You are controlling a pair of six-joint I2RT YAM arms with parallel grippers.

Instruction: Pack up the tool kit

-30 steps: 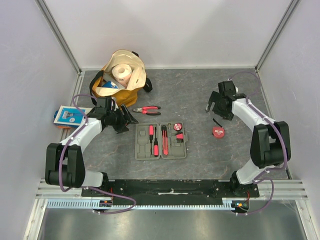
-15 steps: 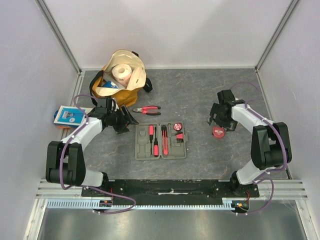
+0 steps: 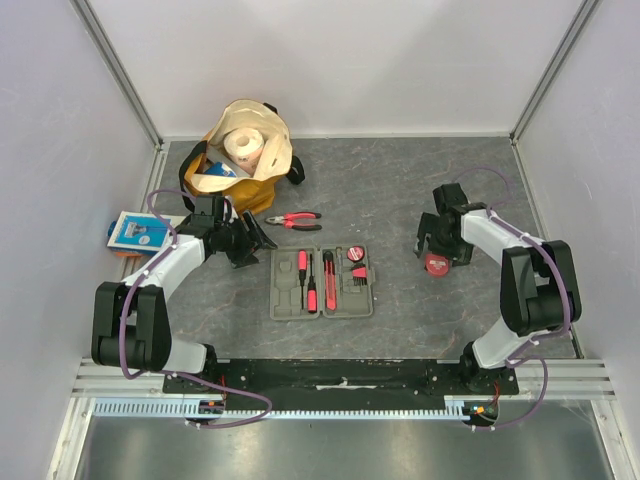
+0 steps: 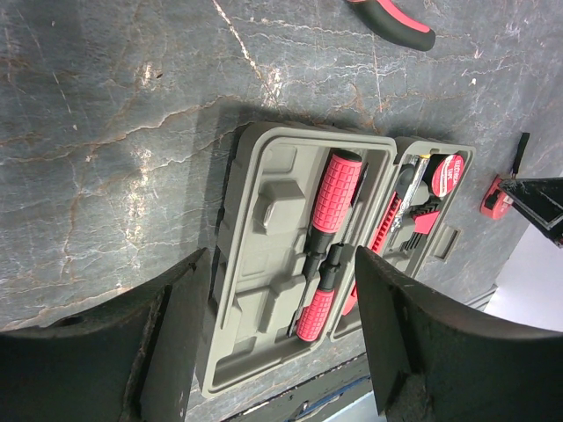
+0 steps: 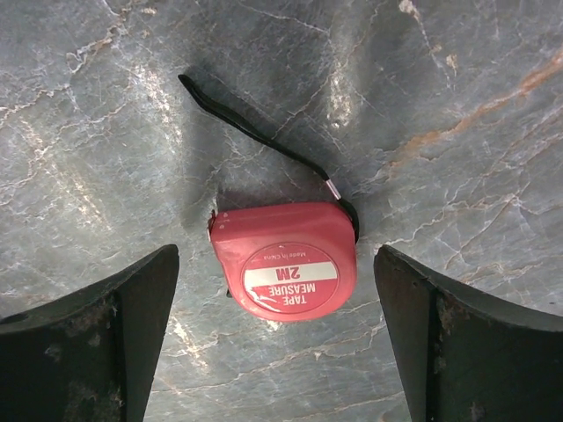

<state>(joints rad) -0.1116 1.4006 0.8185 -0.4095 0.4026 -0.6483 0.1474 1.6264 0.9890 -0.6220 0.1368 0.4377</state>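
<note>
grey case (image 4: 264, 202) lies open mid-table, two red-handled screwdrivers (image 4: 334, 189) in its left half, my left pincer (image 4: 280, 255) spread above. one pair of pliers (image 3: 294, 220) at its 11 o'clock. one tape measure (image 5: 286, 264) at 3 o'clock, between my right pincer's (image 5: 275, 255) parted fingers, touching neither.

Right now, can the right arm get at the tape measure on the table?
Probably yes. The right gripper hangs open over the tape measure, straddling it, with nothing lying in between. Its black strap trails off to one side and should not hinder a grasp.
</note>
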